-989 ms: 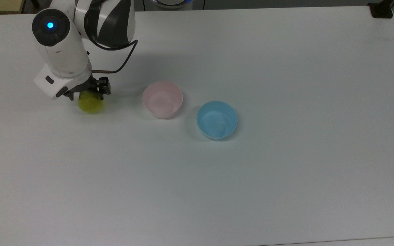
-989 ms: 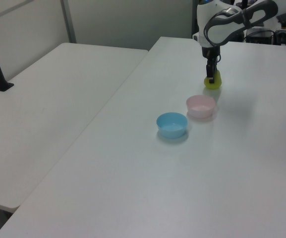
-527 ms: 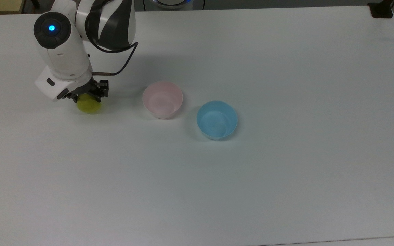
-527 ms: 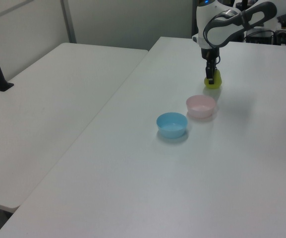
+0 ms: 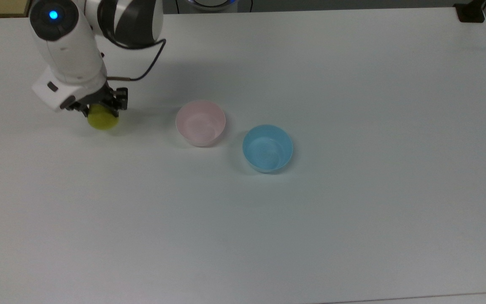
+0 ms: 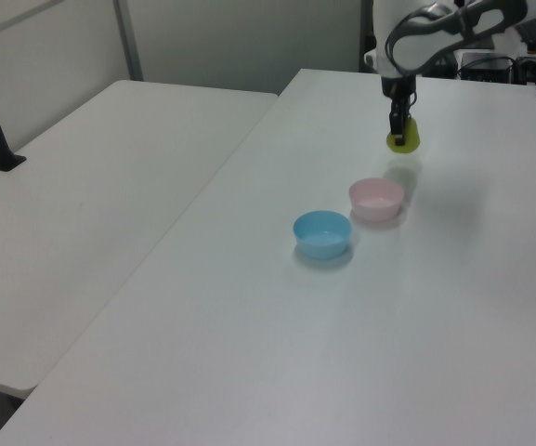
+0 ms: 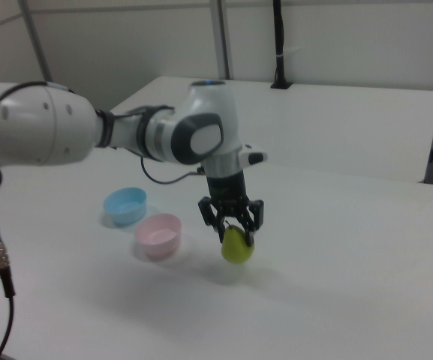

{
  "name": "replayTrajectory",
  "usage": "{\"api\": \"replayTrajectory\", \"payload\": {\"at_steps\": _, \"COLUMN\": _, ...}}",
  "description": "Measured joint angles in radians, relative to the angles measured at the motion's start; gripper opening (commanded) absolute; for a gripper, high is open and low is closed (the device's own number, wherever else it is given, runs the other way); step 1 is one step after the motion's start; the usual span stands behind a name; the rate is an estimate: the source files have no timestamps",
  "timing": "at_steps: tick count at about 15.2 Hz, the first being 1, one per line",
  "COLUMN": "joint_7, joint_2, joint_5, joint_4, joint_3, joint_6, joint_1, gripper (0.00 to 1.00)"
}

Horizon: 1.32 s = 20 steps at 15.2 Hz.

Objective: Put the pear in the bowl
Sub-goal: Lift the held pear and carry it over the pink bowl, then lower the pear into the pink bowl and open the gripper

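Note:
The yellow-green pear point(image 5: 103, 119) point(image 6: 404, 138) point(image 7: 236, 247) hangs above the white table point(image 5: 310, 211), with my gripper point(image 5: 98, 108) point(image 7: 233, 226) shut on its top; in the right view a shadow lies under it. The pale pink bowl point(image 5: 200, 122) point(image 6: 376, 198) point(image 7: 158, 234) stands empty on the table, to the pear's right in the top view and to its left in the right view.
A light blue bowl point(image 5: 267, 147) point(image 6: 322, 232) point(image 7: 124, 205) of the same size stands beside the pink one, on the side away from the pear. A black cable point(image 5: 150, 63) loops from the arm's wrist. A second white table point(image 6: 91, 186) adjoins on the left view's left.
My gripper has lifted the pear off the table; in the top view it moved up and to the left. Both bowls stayed put.

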Motion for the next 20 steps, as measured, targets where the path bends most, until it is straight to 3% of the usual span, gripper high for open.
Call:
{"api": "replayTrajectory", "payload": {"at_steps": 5, "joint_7": 0.035, "joint_2": -0.093, "joint_5": 0.0, "joint_4": -0.007, "joint_3": 0.018, "joint_6": -0.111, "joint_1": 0.031, "gripper": 0.46}}
{"api": "replayTrajectory", "payload": {"at_steps": 13, "joint_7": 0.286, "joint_2": -0.093, "joint_5": 0.0, "joint_4": -0.047, "joint_3": 0.072, "joint_6": -0.118, "joint_1": 0.199, "gripper": 0.47}}
{"api": "replayTrajectory", "payload": {"at_steps": 20, "joint_7": 0.332, "joint_2": -0.084, "joint_5": 0.0, "joint_4": -0.066, "joint_3": 0.098, "joint_6": -0.082, "joint_1": 0.245, "gripper": 0.47}}
